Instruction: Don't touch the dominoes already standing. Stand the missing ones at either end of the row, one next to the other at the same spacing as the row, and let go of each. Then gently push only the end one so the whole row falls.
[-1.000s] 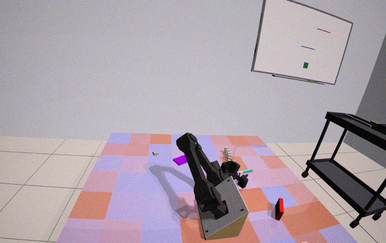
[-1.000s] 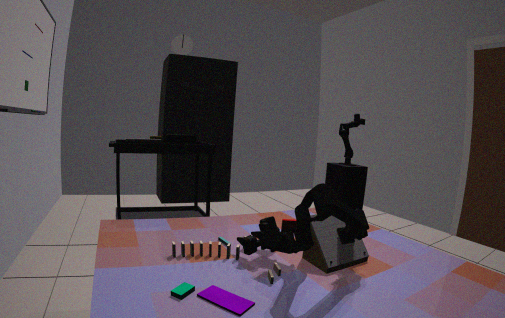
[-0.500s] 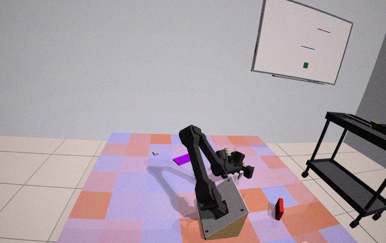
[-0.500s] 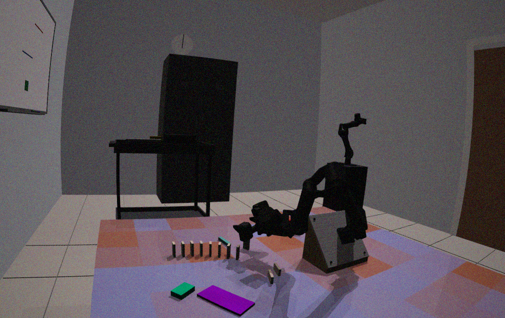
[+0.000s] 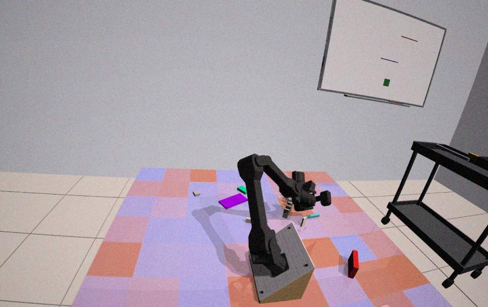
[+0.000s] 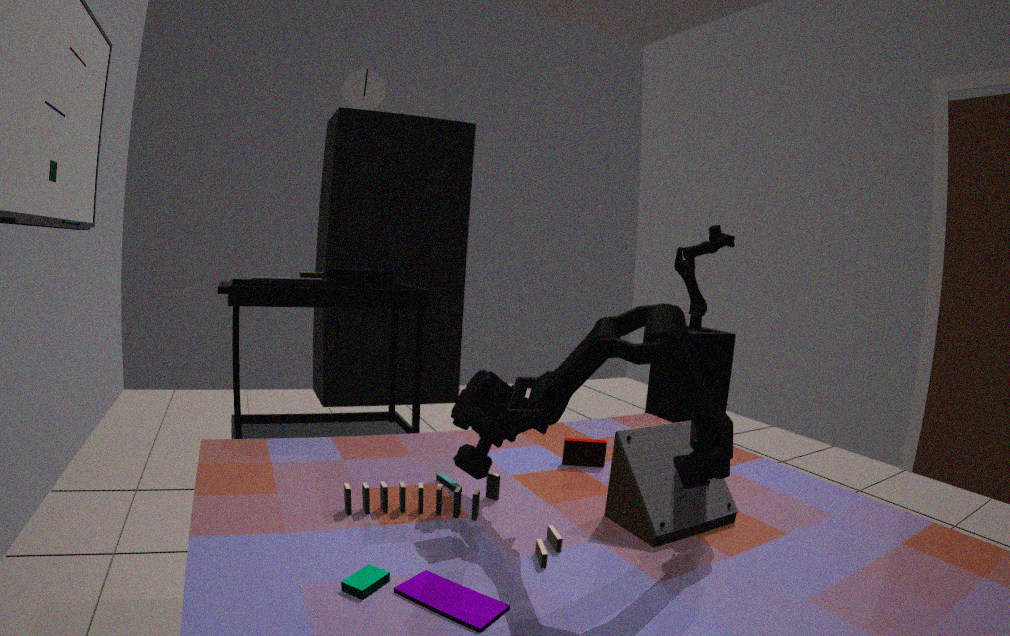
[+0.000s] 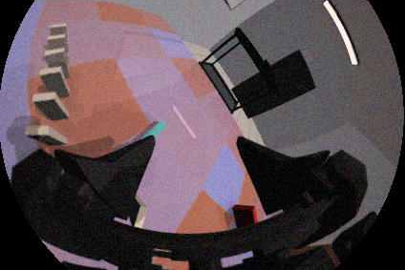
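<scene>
Several cream dominoes stand in a row [image 5: 287, 208] [image 6: 402, 496] [image 7: 54, 81]. In the top view my arm partly hides the row. One more domino [image 5: 303, 221] [image 6: 492, 485] [image 7: 140, 212] stands upright beyond the robot-side end, out of line with the row. Two dominoes [image 6: 541, 553] [image 6: 555, 538] rest low on the mat, away from the row; part of one [image 5: 248, 219] shows beside my arm. My gripper [image 7: 196, 140] is open and empty. It is raised near the robot-side end, tilted sideways, with the out-of-line domino low beside its left finger in the wrist view.
A teal block [image 5: 313, 216] [image 6: 446, 481] [image 7: 157, 129] lies beside the row's robot-side end. A purple slab [image 5: 233, 201] [image 6: 452, 600] and green block [image 5: 241, 189] [image 6: 366, 580] lie on the other side. A red block [image 5: 353, 263] [image 6: 584, 452] [image 7: 245, 215] stands near my base. A small grey block [image 5: 196, 193] lies farther left.
</scene>
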`<state>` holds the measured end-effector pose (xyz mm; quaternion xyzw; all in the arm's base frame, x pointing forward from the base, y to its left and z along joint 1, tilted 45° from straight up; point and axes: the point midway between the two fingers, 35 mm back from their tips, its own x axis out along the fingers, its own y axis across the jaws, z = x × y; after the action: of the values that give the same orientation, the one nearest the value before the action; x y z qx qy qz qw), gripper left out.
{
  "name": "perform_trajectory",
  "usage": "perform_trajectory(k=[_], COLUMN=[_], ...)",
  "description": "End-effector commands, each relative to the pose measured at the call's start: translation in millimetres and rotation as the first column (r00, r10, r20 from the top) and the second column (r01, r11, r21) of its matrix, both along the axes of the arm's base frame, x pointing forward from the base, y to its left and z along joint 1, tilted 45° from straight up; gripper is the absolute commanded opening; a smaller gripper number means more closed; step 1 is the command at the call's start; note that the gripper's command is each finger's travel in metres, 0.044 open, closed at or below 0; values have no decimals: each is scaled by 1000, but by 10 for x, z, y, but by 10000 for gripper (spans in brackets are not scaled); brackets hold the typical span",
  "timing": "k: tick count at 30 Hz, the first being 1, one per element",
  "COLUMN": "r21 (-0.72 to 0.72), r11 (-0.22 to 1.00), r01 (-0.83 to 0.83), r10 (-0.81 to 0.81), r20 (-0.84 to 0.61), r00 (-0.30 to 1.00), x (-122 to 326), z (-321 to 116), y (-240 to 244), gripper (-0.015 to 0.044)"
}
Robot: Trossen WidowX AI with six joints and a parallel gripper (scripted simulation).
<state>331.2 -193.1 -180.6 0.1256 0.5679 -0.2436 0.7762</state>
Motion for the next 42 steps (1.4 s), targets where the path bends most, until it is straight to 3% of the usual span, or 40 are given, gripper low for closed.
perform_trajectory(k=[1,4,8,16,36,42], r21=[334,401,443,531,534,533], r11=[769,603,438,195,185,185], r01=[-546,-689,-782,-824,-825,-826], r10=[597,740,814,799,796,795], r20=[-69,41,175,401,412,413], r00=[799,671,554,448,445,444], x=[15,31,-9,-225,-233,-228], z=[71,188,290,611,618,252], y=[-43,-57,-25,162,179,529], gripper=[440,440,440,440,440,440])
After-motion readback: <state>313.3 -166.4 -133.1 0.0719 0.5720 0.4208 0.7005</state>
